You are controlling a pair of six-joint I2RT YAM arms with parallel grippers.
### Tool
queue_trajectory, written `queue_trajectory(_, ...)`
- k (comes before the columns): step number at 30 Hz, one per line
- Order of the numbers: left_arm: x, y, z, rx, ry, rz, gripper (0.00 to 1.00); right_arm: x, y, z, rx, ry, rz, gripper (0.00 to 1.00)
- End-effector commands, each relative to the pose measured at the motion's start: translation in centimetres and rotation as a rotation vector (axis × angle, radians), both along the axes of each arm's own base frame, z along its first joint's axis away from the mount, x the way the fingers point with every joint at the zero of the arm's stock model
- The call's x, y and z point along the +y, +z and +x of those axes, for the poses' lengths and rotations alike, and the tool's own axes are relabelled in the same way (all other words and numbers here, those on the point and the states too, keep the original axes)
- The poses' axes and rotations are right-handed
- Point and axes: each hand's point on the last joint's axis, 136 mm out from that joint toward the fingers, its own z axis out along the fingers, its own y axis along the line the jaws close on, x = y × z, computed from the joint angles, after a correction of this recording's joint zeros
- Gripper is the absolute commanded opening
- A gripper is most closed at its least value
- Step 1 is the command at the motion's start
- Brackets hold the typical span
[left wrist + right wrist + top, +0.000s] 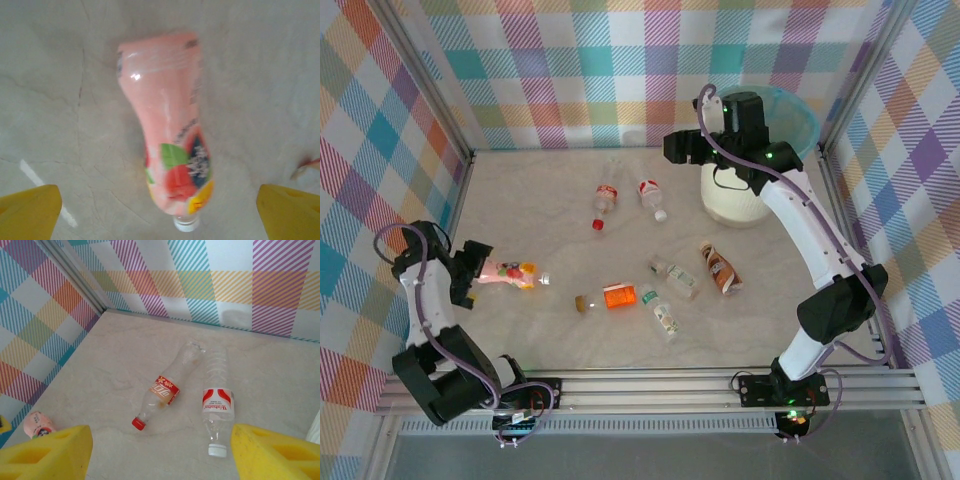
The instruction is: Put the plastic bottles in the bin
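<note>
Clearly the left claw (159, 210) is hanging wide open and gripping nothing. The pink bottle (170, 125) is lying on the worktop (260, 75) at the near left, below and ahead of the claw's raised pads. If the pads close off-centre on that waisted, rounded body, it is likely to roll or squirt away. The bin (798, 108) is standing at the far right, so a weak grip is risking a drop during the long carry. The right claw (162, 452) is hovering open and empty beside the bin, possibly blocking that path.
</note>
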Motion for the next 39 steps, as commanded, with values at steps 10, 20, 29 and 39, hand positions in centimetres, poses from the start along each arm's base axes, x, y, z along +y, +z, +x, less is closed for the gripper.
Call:
queue_trajectory(10,-2.6,-2.4,8.4,-0.004,-0.097,-0.046,1.0,0.5,-1.1,-0.2,0.023,0.036,-0.003,0.73)
queue_trajectory(20,-3.6,-7.7,6.8,0.137,-0.048,-0.088,1.0,0.0,-1.0,-0.4,-0.001,0.026,-0.032,0.74)
queue_trajectory(29,-6.4,-9.5,9.4,0.125,-0.148,-0.134,1.0,0.2,-1.6,-0.4,0.026,0.031,-0.024,0.74)
queue_trajectory(39,-7.2,-6.2,10.3,0.021,-0.193,-0.14,0.69,-0.3,-0.4,-1.0,0.001,0.019,-0.023,0.73)
